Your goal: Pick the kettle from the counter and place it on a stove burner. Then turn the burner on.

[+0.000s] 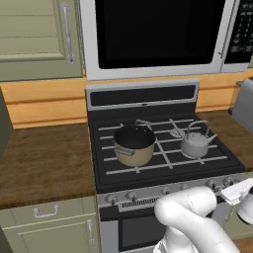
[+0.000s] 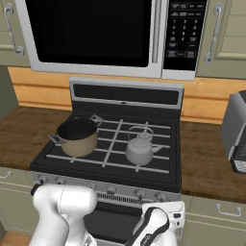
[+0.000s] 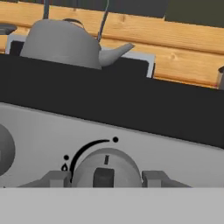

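**A:** Where does the small squat silver-grey metal kettle (image 1: 195,143) sit?

**B:** On the grey grate bars of the black gas cooktop (image 1: 163,163), right of centre in the left base view, over a front burner. The round grey burner cap under it is hidden by its body. The tan-sided saucepan with the dark inside (image 1: 133,144) stands beside it to the left, apart from it. The dark brown wood-grain countertop (image 1: 44,158) at the left edge carries nothing I can make out.

**A:** So the placing looks finished?

**B:** I judge so; what remains is turning the burner on.

**A:** And the two-finger gripper (image 3: 105,178)?

**B:** In the hand view, near the bottom centre, its grey fingertips (image 3: 56,178) stand one on each side of a round silver knob (image 3: 105,168) on the stove's silver front. They are spread around it; whether they press it I cannot tell. The kettle shows at the upper left there, so this seems the matching knob.

**A:** Why that straddle?

**B:** Likely so that a wrist roll can twist the knob along its black arc marking.
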